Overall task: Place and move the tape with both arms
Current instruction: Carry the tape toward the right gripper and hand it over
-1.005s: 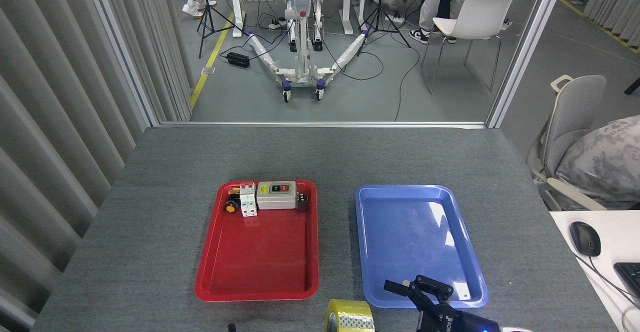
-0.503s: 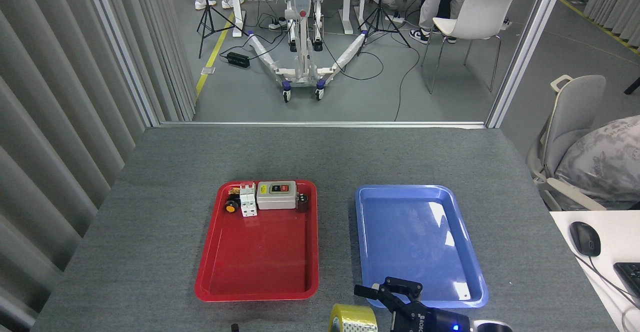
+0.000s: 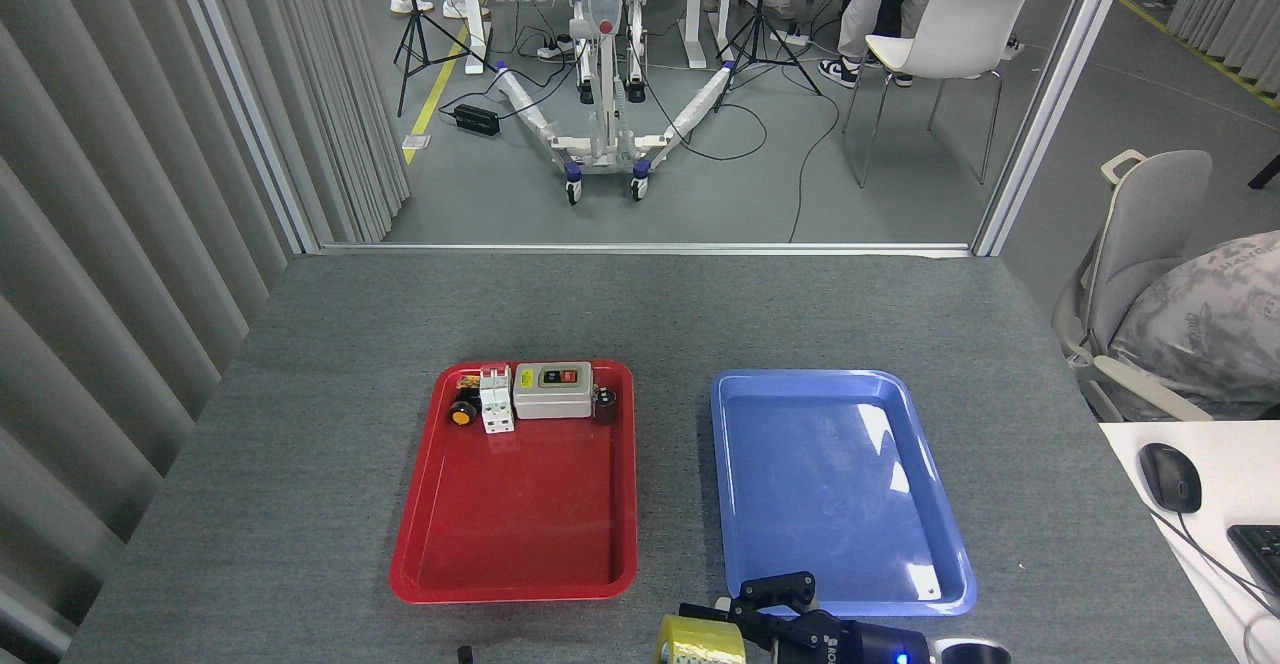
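Tape (image 3: 700, 641), a yellow roll, is held in the air by the left hand above the near edge of the grey surface (image 3: 300, 444), partly cut off by the bottom of the view, just in front of the gap between the red tray (image 3: 415, 564) and the blue tray (image 3: 950, 574). Right hand (image 3: 722, 612) is immediately to its right, fingers spread open, one reaching over the roll's top. Left hand is out of view. The roll's axis cannot be told.

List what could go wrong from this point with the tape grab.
1. The tape is held in the air by the left gripper, mostly cut off from view; a nudge from the right gripper might push it loose.
2. The open fingers hang over the blue tray rim and could catch it.
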{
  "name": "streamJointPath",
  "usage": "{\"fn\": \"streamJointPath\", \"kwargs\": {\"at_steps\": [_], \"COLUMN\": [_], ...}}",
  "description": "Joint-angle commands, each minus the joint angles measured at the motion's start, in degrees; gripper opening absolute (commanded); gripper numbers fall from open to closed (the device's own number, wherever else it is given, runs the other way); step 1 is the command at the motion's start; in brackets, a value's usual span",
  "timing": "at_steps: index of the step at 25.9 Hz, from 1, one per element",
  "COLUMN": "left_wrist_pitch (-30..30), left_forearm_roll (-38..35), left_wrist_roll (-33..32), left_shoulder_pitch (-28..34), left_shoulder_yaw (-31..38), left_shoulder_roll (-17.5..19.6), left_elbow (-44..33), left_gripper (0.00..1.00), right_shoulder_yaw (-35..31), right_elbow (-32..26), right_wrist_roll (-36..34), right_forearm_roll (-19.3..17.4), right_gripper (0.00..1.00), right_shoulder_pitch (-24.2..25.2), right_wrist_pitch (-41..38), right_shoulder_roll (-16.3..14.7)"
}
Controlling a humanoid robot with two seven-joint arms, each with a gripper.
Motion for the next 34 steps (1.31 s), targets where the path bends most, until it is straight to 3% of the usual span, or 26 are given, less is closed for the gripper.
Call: {"fn": "streamJointPath", "kwargs": {"at_steps": [1, 8, 9, 14, 19, 23, 29, 34], "left_wrist_pitch": [-1.8, -2.6, -2.5, -2.5, -2.6, -3.1, -5.5, -6.1], "left_forearm_roll": [0.8, 1.6, 1.6, 1.5, 1.5, 2.0, 3.7, 3.6], "left_wrist_roll": [-0.7, -0.9, -0.8, -0.8, -0.6, -0.7, -0.7, -0.4], "left_shoulder_pitch": [-0.1, -0.1, -0.1, -0.2, -1.6, -2.4, -2.2, -2.4], "left_shoulder_yaw": [0.0, 0.0, 0.1, 0.2, 1.8, 2.2, 2.3, 7.4], "left_shoulder_roll": [0.7, 1.8, 1.8, 1.9, 1.7, 1.9, 4.3, 4.0], "left_elbow": [0.0, 0.2, 0.2, 0.5, 0.5, 0.5, 0.7, 3.6], "left_gripper": [0.00, 0.00, 0.04, 0.32, 0.66, 0.72, 0.74, 0.75], "right_shoulder_yaw": [0.2, 0.4, 0.4, 0.4, 0.4, 0.4, 0.4, 0.2], "right_elbow": [0.0, 0.0, 0.0, 0.0, 0.0, 0.0, 0.1, -0.1], "right_wrist_roll": [-0.1, -0.1, -0.1, -0.1, -0.1, -0.1, -0.1, -0.3], "right_forearm_roll": [0.0, 0.0, 0.0, 0.0, 0.0, 0.0, 0.0, -0.8], "right_gripper": [0.33, 0.32, 0.31, 0.31, 0.30, 0.30, 0.30, 0.29], "right_shoulder_pitch": [0.0, 0.1, 0.1, 0.4, 0.6, 0.7, 0.7, 0.7], "right_wrist_pitch": [0.6, 0.6, 0.6, 0.6, 0.6, 0.6, 0.5, -0.6], "right_shoulder_roll": [-0.1, -0.5, -0.5, -0.5, -0.5, -0.5, -0.5, -0.7]}}
